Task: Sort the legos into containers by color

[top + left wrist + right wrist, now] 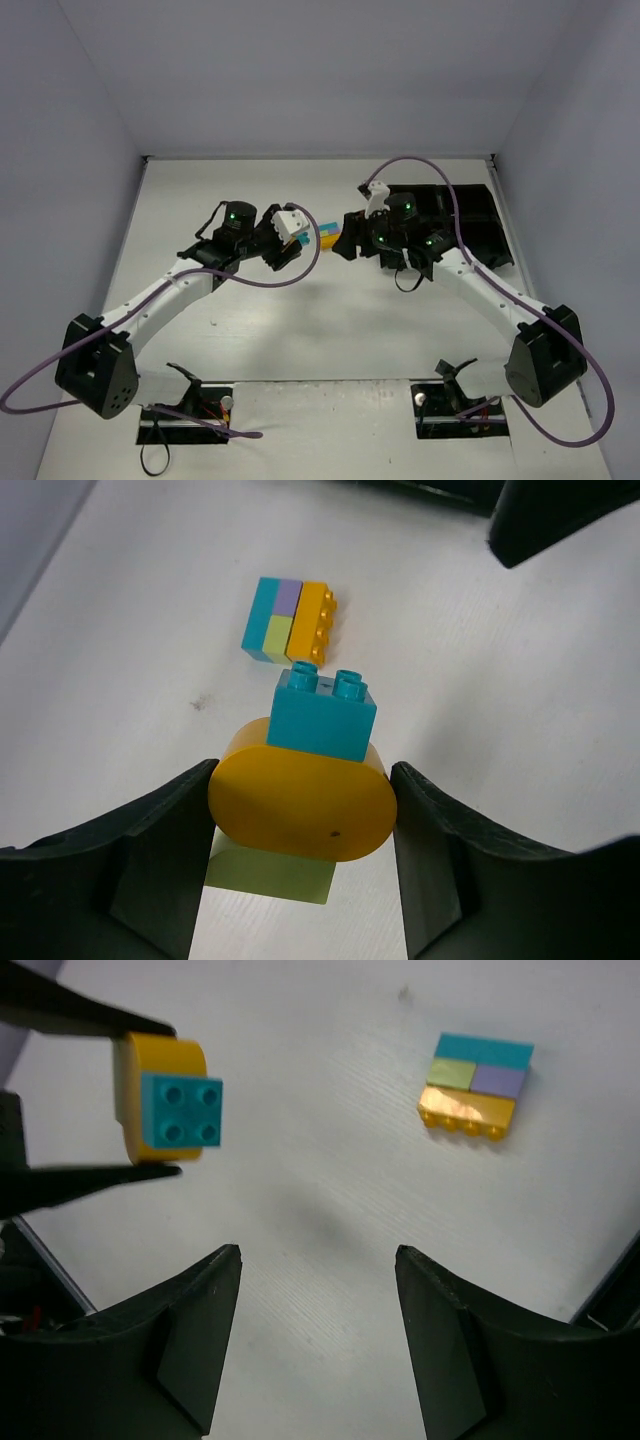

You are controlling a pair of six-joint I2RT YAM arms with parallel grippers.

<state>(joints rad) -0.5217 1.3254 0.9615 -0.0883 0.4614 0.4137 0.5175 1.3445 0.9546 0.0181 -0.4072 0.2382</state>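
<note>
The left gripper (302,782) is clamped on a small stack of legos, its two fingers pressing the curved ends of a rounded orange brick (300,815) at lower centre of the left wrist view. A teal brick (320,720) sits studded onto the orange one. A yellow-green brick (268,878) shows just below it, probably joined underneath, though that seam is hidden.

A flat cluster (288,620) of cyan, purple, yellow-green and orange pieces lies on the white table (330,1180), in the upper middle of that view and well apart from the held stack. The black tray (480,215) sits at right of centre in the overhead view, behind the right arm.

The right gripper (318,1260) has its jaws apart with nothing between them, and faces the held stack seen at upper left of its own view.

These bricks are light, rigid and smooth. The stud joints should hold firmly, so separating colours likely needs a counter-grip. The teal brick's flat side walls look like the best purchase for the right fingers. The orange brick's rounded ends could slip under a twisting pull.
</note>
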